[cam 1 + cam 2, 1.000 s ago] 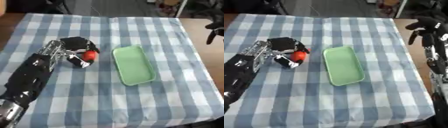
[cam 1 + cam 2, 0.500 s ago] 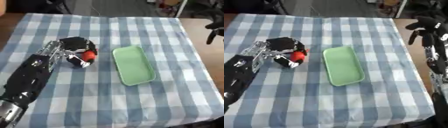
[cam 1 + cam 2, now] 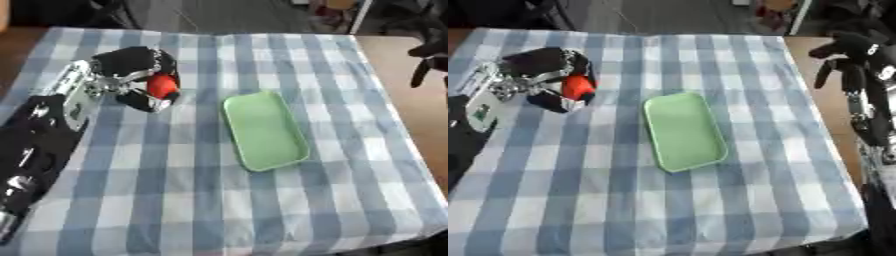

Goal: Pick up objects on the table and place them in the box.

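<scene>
No readable text, label, brand, number or sign in either view. A small dark-green mark sits on the silver plate of the left arm; its form cannot be made out. A pale spot on the right arm likewise cannot be read. Checked cloth, green tray and red object: plain surfaces, nothing printed that can be seen.

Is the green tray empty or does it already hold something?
Empty. The green tray shows only its bare green floor; the red object is held in the left hand, to the tray's left.
</scene>
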`<state>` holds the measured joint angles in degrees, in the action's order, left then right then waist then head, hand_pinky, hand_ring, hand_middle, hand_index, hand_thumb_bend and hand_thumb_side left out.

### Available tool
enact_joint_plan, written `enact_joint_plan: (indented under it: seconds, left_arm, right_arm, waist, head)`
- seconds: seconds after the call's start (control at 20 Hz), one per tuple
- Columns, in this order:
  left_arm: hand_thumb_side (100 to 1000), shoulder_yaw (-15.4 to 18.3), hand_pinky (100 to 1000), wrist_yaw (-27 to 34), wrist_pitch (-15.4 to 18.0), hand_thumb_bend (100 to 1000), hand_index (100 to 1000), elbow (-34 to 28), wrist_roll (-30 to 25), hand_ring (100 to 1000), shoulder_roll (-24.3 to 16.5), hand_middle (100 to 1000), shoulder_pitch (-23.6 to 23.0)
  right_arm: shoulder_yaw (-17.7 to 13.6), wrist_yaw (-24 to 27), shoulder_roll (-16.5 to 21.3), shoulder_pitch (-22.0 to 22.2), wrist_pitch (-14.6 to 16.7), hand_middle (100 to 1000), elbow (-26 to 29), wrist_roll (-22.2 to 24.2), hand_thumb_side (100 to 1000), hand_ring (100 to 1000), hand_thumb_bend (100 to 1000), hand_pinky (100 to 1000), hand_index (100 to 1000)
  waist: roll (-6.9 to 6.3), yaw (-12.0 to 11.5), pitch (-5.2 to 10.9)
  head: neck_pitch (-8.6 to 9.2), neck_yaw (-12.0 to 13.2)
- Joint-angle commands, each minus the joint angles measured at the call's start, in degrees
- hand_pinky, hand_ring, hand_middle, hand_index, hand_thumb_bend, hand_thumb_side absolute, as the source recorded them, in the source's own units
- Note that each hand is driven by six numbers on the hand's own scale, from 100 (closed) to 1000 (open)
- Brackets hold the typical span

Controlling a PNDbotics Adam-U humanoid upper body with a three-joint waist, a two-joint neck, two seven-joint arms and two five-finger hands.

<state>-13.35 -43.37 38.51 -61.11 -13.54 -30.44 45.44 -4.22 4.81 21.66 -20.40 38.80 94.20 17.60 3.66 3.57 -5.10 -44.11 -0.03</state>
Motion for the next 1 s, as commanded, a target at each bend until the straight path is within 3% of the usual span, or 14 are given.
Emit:
enact_joint_plan:
  seconds: [0.05,0.65,1.0]
  left_arm:
    - [397,1.04,136,3.36,-1.31,100,531,-2.72,-1.71,363,-2.35,524,0.63]
    - [401,0.81,133,5.09,-2.04,100,537,-3.50,-3.82,362,-1.99,518,1.01]
    - [413,-1.20,132,4.48,-0.07,100,537,-2.70,-5.13,360,2.32,517,4.01]
  right_arm:
    - [-0.57,-0.20,1.20,-0.30,-0.10,613,0.99,-0.21,687,676,100,325,846]
    - [-0.58,-0.21,1.15,-0.39,-0.09,613,0.94,-0.19,686,676,100,326,845]
    - [-0.39,-0.11,0.99,-0.43,0.01,613,0.81,-0.03,686,675,100,324,845]
  waist:
    - [-0.19,-0.03,1.01]
    - [-0.19,0.03,1.08]
    - [0.12,-0.03,1.21]
  head:
    - [-0.01,-0.86]
    - [-0.01,-0.93]
    - [-0.01,-0.52]
